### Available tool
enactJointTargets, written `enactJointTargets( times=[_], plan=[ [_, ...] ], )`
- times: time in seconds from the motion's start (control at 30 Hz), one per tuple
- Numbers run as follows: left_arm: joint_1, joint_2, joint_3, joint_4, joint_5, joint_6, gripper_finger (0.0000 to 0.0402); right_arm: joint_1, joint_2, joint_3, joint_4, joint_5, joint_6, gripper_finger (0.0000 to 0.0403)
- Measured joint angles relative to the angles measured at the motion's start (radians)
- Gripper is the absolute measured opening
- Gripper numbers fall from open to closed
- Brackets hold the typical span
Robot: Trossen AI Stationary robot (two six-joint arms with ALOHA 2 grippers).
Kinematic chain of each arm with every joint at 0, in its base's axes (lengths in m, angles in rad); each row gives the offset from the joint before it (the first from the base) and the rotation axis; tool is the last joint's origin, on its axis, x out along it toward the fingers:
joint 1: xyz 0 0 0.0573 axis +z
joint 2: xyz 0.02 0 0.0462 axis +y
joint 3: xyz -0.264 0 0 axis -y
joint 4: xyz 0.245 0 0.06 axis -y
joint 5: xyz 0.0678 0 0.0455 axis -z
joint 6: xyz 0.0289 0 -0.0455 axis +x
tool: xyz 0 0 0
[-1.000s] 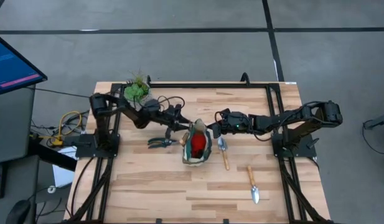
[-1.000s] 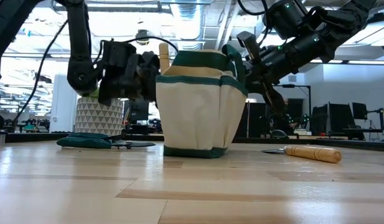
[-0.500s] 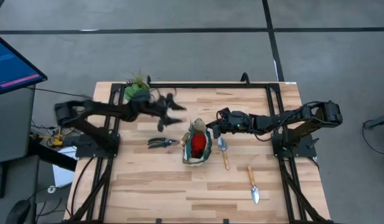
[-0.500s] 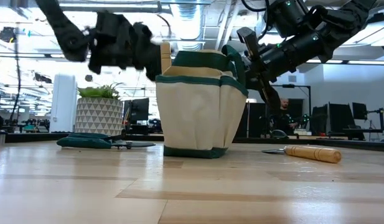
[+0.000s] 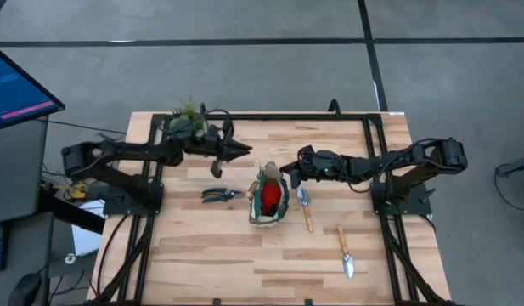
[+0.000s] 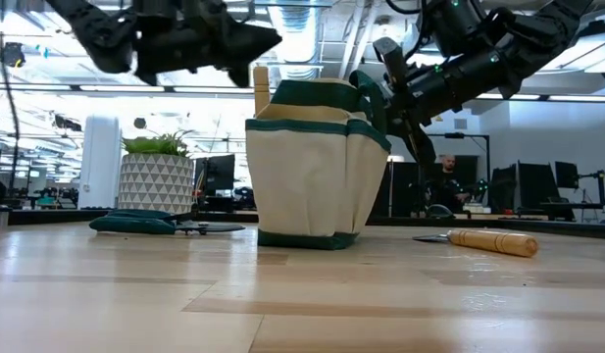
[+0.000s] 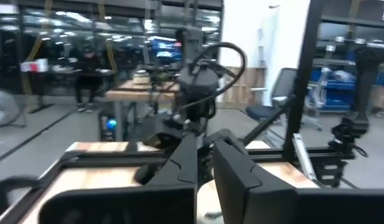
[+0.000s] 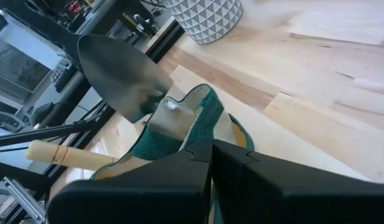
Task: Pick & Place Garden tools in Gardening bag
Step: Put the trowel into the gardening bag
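Jaws, right gripper [image 5: 287, 167]: closed on the green rim of the gardening bag [image 5: 270, 200], by the right wrist view; judged a steadying hold that keeps the mouth open for loading.

Jaws, left gripper [image 5: 243, 150]: drawn together, nothing between them; raised above the tabletop [image 5: 245, 255] near the potted plant [image 5: 188, 123], clear of the bag.

Gardening bag: soft tote, beige body, green trim and base, side pockets; stands upright near the tabletop's centre. Contents: a red item [image 5: 269, 197] and a wooden handle [image 6: 259, 90] projecting above the rim. The right wrist view shows a silver trowel blade [image 8: 122, 74] with a pale wooden handle at the bag's mouth.

Pruning shears [image 5: 219, 195]: dark handles, lying flat just beside the bag, on the left arm's side; not yet packed.

Trowel [image 5: 305, 206]: silver blade, wooden handle, flat on the tabletop close to the bag on the right arm's side.

Second trowel [image 5: 345, 252]: same make, well apart, toward the near edge.
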Motion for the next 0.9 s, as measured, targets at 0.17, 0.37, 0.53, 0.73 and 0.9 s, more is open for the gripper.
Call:
enactJointTargets(
  times=[0.17, 0.37, 0.53, 0.73, 0.9],
  plan=[
    [-0.045, 0.118, 0.076, 0.002, -0.001, 0.029, 0.0001, 0.000, 0.000, 0.000, -0.001, -0.006, 0.000, 0.0000],
    [-0.051, 0.182, 0.087, -0.001, 0.000, 0.032, 0.0001, 0.005, 0.000, 0.000, -0.003, -0.010, -0.023, 0.0000],
    [-0.051, 0.230, 0.087, -0.014, -0.001, 0.037, 0.0001, 0.009, 0.000, 0.000, -0.003, -0.012, -0.028, 0.0000],
    [-0.067, 0.252, 0.087, -0.051, -0.001, 0.040, 0.0001, 0.012, 0.000, 0.000, -0.003, -0.035, -0.036, 0.0000],
    [-0.066, 0.201, 0.087, -0.111, -0.025, 0.058, 0.0001, 0.012, -0.013, 0.000, -0.011, -0.035, -0.042, 0.0000]
  ],
)
